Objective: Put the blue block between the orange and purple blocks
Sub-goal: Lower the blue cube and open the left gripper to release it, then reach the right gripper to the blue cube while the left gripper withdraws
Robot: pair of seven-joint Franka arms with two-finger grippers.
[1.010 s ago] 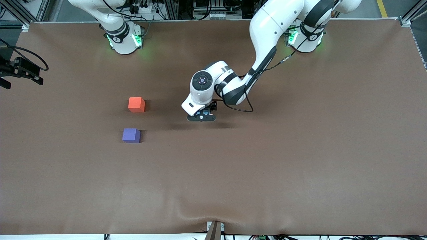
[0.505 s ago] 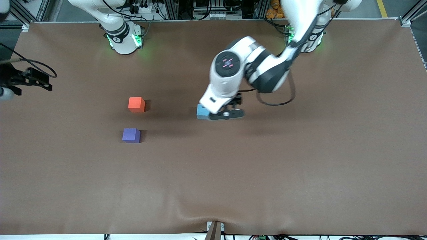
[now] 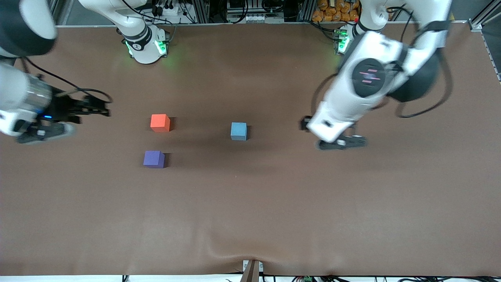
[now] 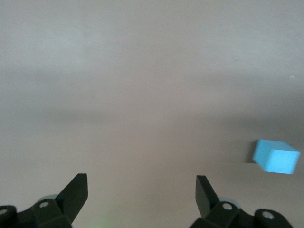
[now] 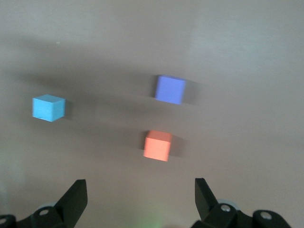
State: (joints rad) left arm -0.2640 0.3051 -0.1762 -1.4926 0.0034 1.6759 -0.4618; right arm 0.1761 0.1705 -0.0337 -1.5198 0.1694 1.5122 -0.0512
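The left gripper, jaws spread and empty, has let go of the blue block and swung away to center-right. The block sits mid-frame, well apart from the orange block and purple block (not between them yet). The right gripper, also spread, is coming in at far left.

A: What sort of place is this?

B: A robotics lab, by the look of it. Two white robot arms are bolted at the edge of a wide surface covered in plain brown cloth, and each arm base glows with green status lights.

A: Anything else that says lab rather than workshop?

B: Above the arm bases runs a frame of aluminium bars hung with bundled black cables and power strips. On the cloth lie only three plain coloured cubes, like test pieces.
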